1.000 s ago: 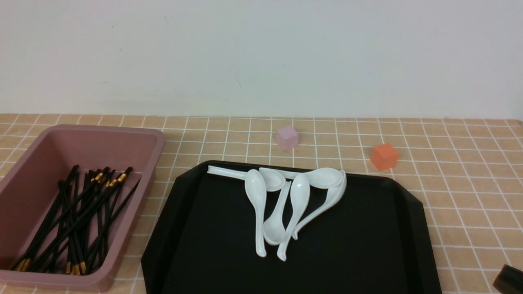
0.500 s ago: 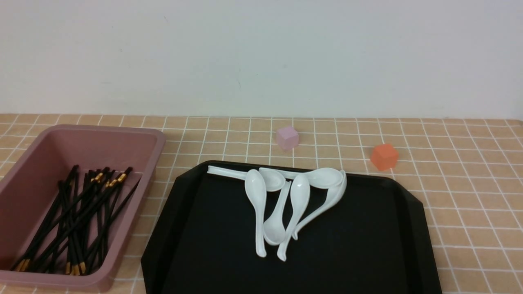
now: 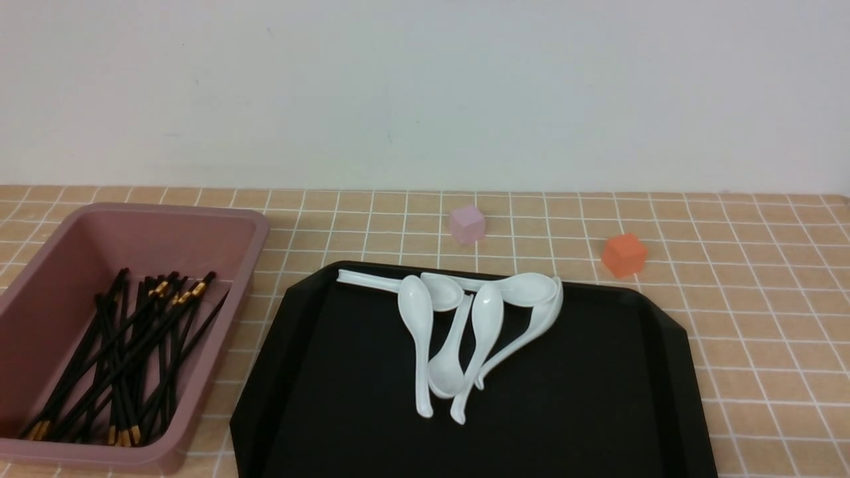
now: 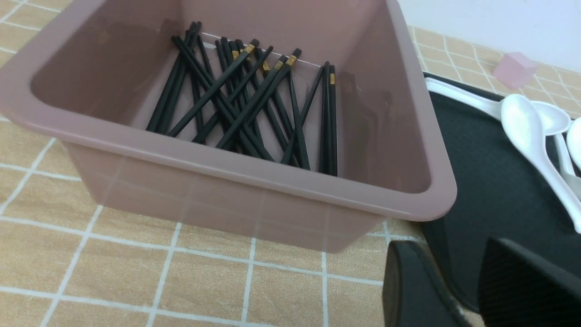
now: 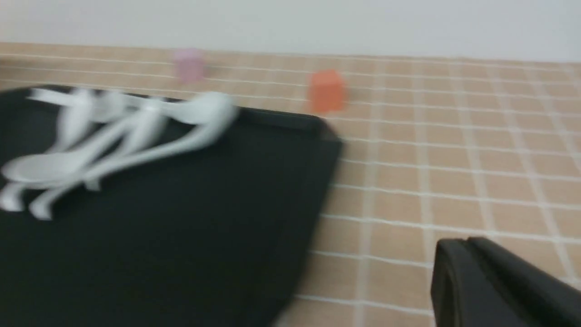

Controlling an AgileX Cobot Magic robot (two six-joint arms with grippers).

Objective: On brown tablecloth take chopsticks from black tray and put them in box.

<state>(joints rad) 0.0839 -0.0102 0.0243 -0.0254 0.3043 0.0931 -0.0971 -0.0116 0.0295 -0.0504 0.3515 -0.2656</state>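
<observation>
Several black chopsticks (image 3: 133, 352) with gold bands lie piled inside the dusty-pink box (image 3: 259, 229) at the left of the brown tablecloth (image 3: 764, 299). The black tray (image 3: 584, 398) in the middle carries only white spoons (image 3: 465, 325). Neither gripper shows in the front view. In the left wrist view my left gripper (image 4: 449, 254) hangs low by the box's near corner (image 4: 435, 200), over the tray's edge, open and empty; the chopsticks (image 4: 245, 109) lie in the box beyond it. My right gripper (image 5: 467, 243) is over bare cloth beside the tray (image 5: 181, 236), fingers pressed together, holding nothing.
A small pale pink cube (image 3: 467, 224) and an orange cube (image 3: 624, 254) stand on the cloth behind the tray. A white wall closes the back of the table. The right wrist view is motion-blurred.
The dark tip of my right gripper, seen a second ago in the front view's lower right corner, has drawn back out of that view. Box, tray and spoons have not moved.
</observation>
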